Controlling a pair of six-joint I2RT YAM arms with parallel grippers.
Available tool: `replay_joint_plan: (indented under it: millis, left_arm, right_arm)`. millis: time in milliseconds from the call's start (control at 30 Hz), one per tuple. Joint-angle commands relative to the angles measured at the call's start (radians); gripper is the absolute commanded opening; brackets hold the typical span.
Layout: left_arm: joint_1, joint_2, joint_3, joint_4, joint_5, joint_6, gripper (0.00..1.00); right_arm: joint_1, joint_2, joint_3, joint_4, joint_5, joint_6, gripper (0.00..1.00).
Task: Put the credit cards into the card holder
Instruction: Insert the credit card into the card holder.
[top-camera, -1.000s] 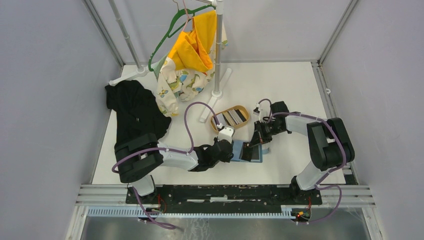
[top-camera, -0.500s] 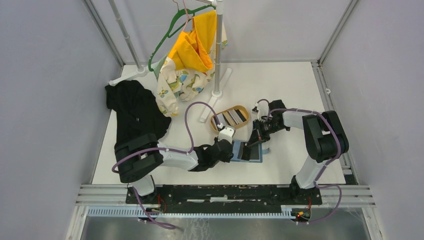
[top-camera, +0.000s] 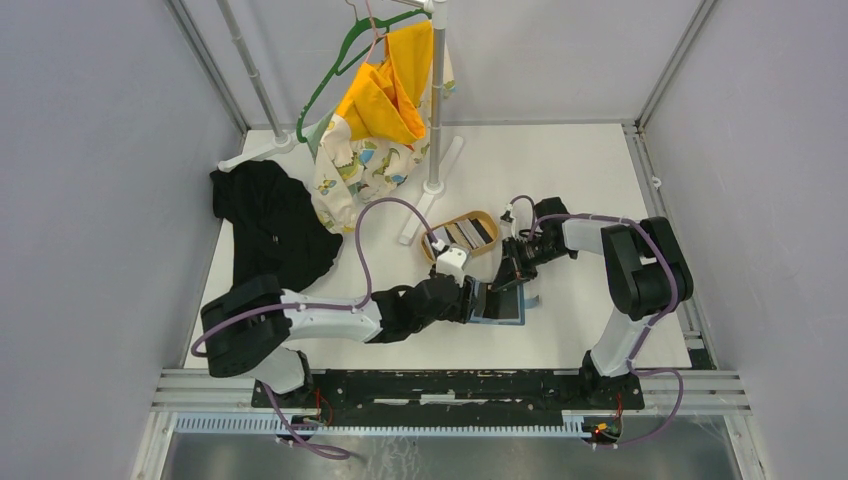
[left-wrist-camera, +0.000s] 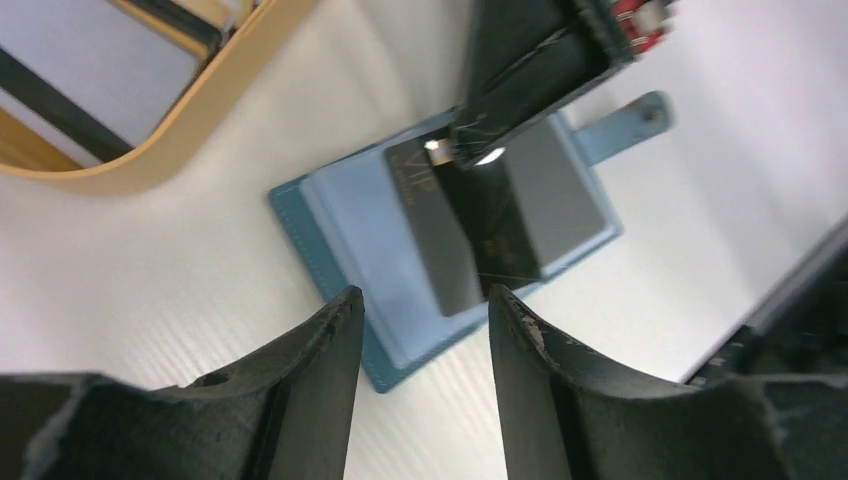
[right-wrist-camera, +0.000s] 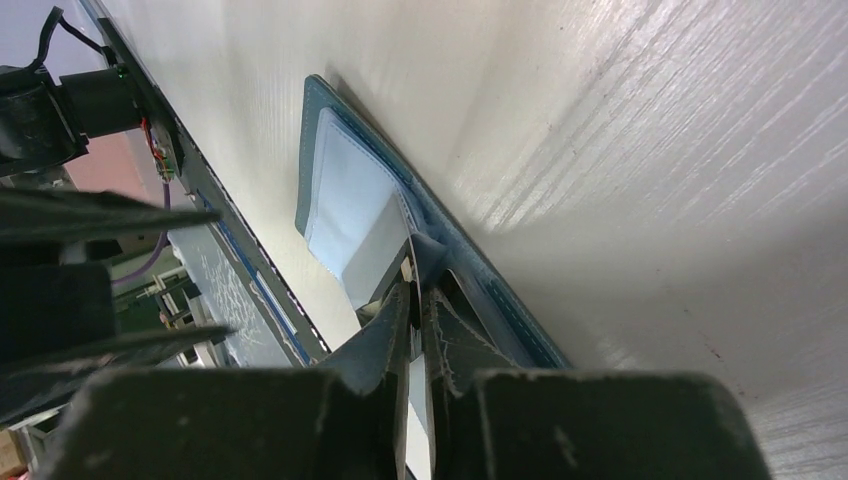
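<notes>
Reaching farther, the left gripper (left-wrist-camera: 422, 300) now spreads wide over the open holder (left-wrist-camera: 360, 220), gripping nothing. The right gripper (right-wrist-camera: 417, 282), narrow, meets the card (left-wrist-camera: 470, 240) lying on the holder; whether it pinches, I cannot tell. At the holder's 11 o'clock sits the tray (left-wrist-camera: 200, 120) with more cards (top-camera: 462, 235); a cloth (top-camera: 270, 225) lies well off at 10.

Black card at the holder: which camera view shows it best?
Left wrist. It shows the card lying across the open holder, the right gripper pinching its far end. The top view gives only a small dark patch; the right wrist view shows almost nothing of it.
</notes>
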Motion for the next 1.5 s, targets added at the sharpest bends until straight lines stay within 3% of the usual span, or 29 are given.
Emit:
replay_joint_plan:
  millis: [0, 167, 300, 467, 933, 1100, 1467]
  left_arm:
    - [-0.043, -0.072, 0.046, 0.023, 0.056, -0.072, 0.52]
    - [-0.107, 0.050, 0.173, 0.005, 0.062, -0.136, 0.38]
    - [-0.132, 0.188, 0.325, -0.123, -0.015, -0.152, 0.29]
    - [-0.133, 0.319, 0.470, -0.244, -0.098, -0.151, 0.25]
    - [-0.117, 0.461, 0.582, -0.347, -0.173, -0.148, 0.33]
    - [-0.111, 0.461, 0.581, -0.386, -0.211, -0.162, 0.39]
    - [-0.092, 0.441, 0.562, -0.402, -0.235, -0.176, 0.42]
  right_arm:
    - [0.000, 0.021, 0.019, 0.048, 0.082, -0.050, 0.11]
    - [-0.002, 0.024, 0.022, 0.047, 0.081, -0.049, 0.11]
    - [-0.003, 0.021, 0.022, 0.046, 0.083, -0.050, 0.11]
    - [-0.005, 0.020, 0.023, 0.044, 0.083, -0.050, 0.12]
    - [-0.009, 0.027, 0.028, 0.038, 0.072, -0.079, 0.13]
    - [-0.010, 0.028, 0.035, 0.030, 0.060, -0.089, 0.18]
    - [-0.013, 0.011, 0.067, -0.009, 0.015, -0.129, 0.28]
